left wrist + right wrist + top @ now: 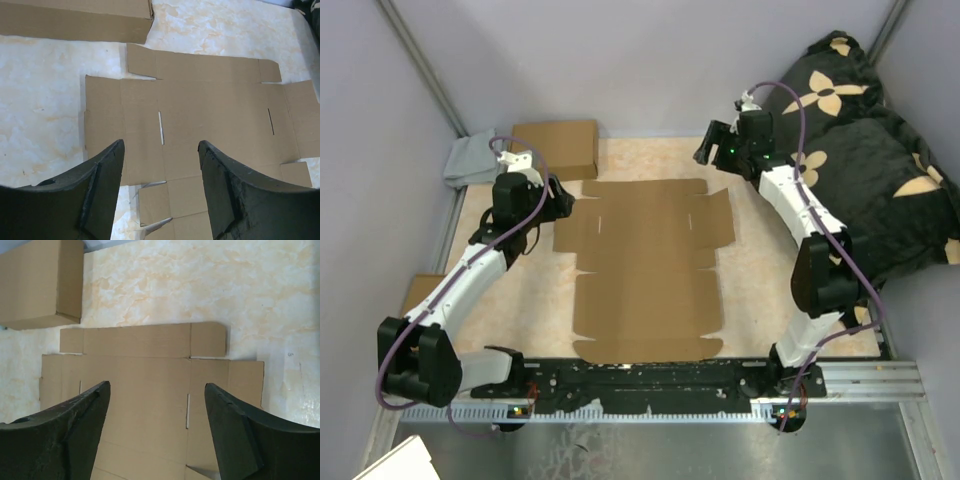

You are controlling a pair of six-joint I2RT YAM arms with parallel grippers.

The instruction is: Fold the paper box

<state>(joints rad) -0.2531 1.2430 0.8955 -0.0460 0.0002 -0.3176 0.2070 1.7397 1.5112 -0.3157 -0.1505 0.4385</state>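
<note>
The paper box (645, 262) is a flat brown cardboard blank lying unfolded in the middle of the table, with side flaps and two slits. It also shows in the left wrist view (210, 115) and the right wrist view (150, 390). My left gripper (555, 205) is open and empty, raised well above the blank's left flap; its fingers frame the left slit (160, 127). My right gripper (712, 145) is open and empty, raised beyond the blank's far right corner, looking down on the far flap (142, 339).
A folded brown cardboard box (556, 148) stands at the back left, next to a grey cloth (470, 160). A black flowered cushion (880, 150) fills the right side. A cardboard piece (420, 292) lies at the left edge. Grey walls enclose the table.
</note>
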